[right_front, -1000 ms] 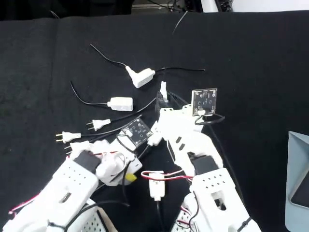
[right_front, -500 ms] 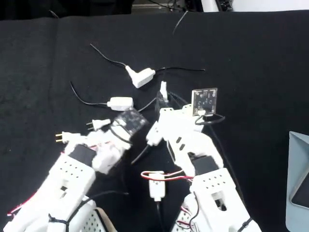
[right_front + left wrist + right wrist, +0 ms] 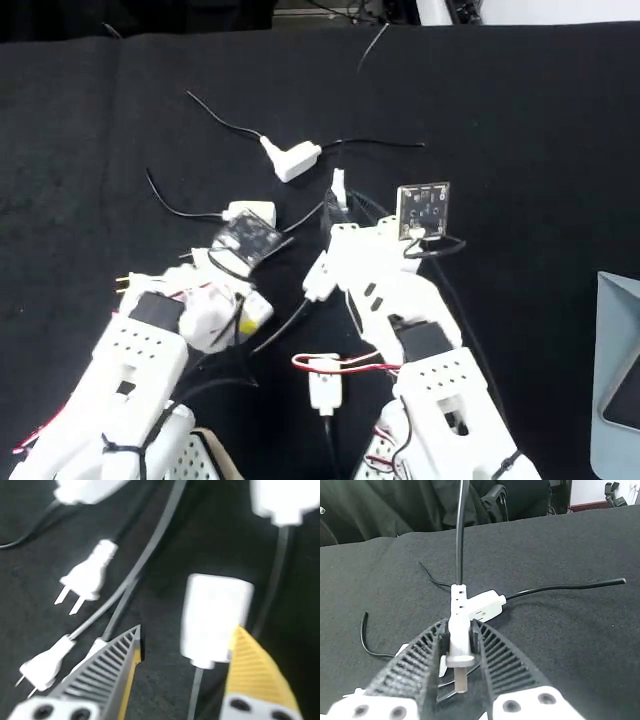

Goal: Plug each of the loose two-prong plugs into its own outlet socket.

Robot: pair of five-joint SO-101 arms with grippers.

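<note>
Left gripper (image 3: pixel 186 632): fingers spread wide, holding nothing. An outlet socket (image 3: pixel 214 614) lies flat just ahead of the tips, in line with the gap; contact cannot be told. Outside its pale finger lie a farther loose plug (image 3: pixel 86 576) and a nearer loose plug (image 3: pixel 44 664), both free. Right gripper (image 3: pixel 459 630): fingers clamped on a white plug (image 3: pixel 458 647), its cord (image 3: pixel 460 530) running on past the tips. Beyond them, near but apart, a second outlet socket (image 3: pixel 487 605) rests on the black cloth (image 3: pixel 570 630)

table (image 3: pixel 540 110) black | 5 white sockets (image 3: pixel 297 157) | loose plugs (image 3: pixel 85 577) | cords (image 3: pixel 220 122)
</note>
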